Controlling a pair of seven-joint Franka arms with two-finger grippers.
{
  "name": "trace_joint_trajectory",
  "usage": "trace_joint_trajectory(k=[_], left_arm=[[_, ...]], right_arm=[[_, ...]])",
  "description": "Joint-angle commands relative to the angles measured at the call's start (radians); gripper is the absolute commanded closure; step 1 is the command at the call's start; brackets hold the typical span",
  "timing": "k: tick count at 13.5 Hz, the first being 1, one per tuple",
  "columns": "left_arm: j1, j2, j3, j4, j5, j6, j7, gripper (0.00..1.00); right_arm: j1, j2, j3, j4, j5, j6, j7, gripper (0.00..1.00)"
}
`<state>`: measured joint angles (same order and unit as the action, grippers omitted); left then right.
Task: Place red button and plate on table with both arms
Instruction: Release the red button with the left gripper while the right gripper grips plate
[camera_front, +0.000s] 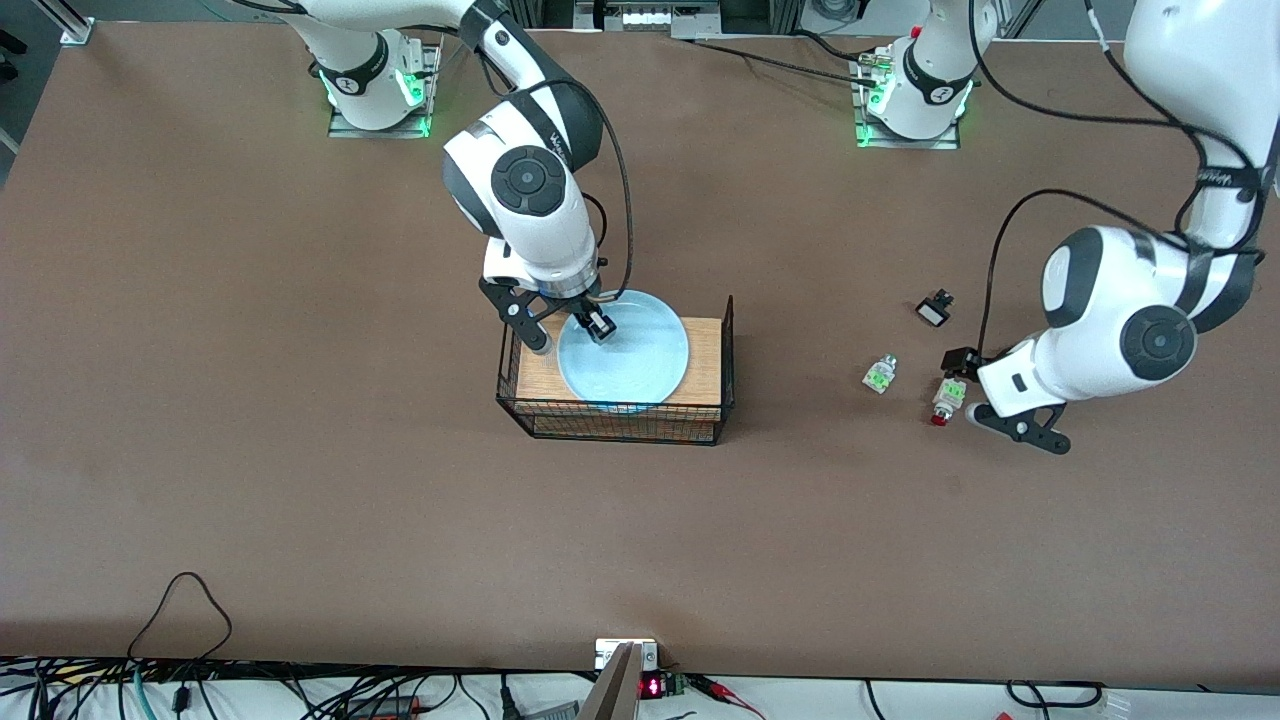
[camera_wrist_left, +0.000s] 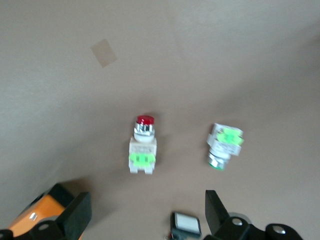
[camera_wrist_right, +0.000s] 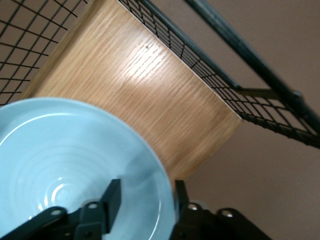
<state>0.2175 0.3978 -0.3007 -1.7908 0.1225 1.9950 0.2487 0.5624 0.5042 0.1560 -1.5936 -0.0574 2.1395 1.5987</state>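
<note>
The light blue plate (camera_front: 630, 355) lies on the wooden top of the wire basket (camera_front: 705, 365). My right gripper (camera_front: 568, 330) is open and straddles the plate's rim at the edge toward the right arm's base. In the right wrist view one finger is inside the plate (camera_wrist_right: 65, 150) and one is outside its rim, around my right gripper (camera_wrist_right: 146, 197). The red button (camera_front: 943, 400) lies on the brown table (camera_front: 300, 450) toward the left arm's end. My left gripper (camera_front: 963, 385) is open and empty just beside it. In the left wrist view the button (camera_wrist_left: 142, 145) lies ahead of my open left gripper (camera_wrist_left: 145, 215).
A green-white part (camera_front: 879, 374) lies beside the red button, toward the basket; it also shows in the left wrist view (camera_wrist_left: 225, 145). A small black-and-white part (camera_front: 934, 308) lies farther from the front camera. An orange box (camera_wrist_left: 30, 220) shows by one left finger. Cables run along the table's front edge.
</note>
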Motion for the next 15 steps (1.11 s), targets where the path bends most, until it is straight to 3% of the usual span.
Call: trace_joint_trajectory(k=[1,4,9,11,14,15], left_arm=[[-0.012,-0.042,-0.012,0.088,0.022,-0.155,-0.009,0.0],[-0.015,-0.043,-0.034,0.2,0.022,-0.321,-0.009,0.0],[-0.013,-0.082,-0.052,0.313,0.022,-0.474,-0.029,0.0],[-0.012,-0.083,-0.048,0.404,0.029,-0.539,-0.032,0.0],[-0.01,-0.091,-0.04,0.479,0.025,-0.64,-0.096,0.0],[-0.01,-0.131,-0.04,0.466,0.017,-0.63,-0.155,0.0]], right_arm=[[0.013,0.007,-0.007,0.015,-0.015,-0.01,0.006,0.75],[0.013,0.005,-0.007,0.015,-0.018,-0.01,-0.014,1.0],[0.004,-0.025,-0.012,0.017,-0.006,-0.013,-0.031,1.0],[-0.001,-0.058,-0.015,0.017,0.014,-0.016,-0.031,1.0],[-0.018,-0.123,-0.015,0.018,0.042,-0.071,-0.055,1.0],[-0.025,-0.154,-0.015,0.018,0.074,-0.091,-0.075,1.0]])
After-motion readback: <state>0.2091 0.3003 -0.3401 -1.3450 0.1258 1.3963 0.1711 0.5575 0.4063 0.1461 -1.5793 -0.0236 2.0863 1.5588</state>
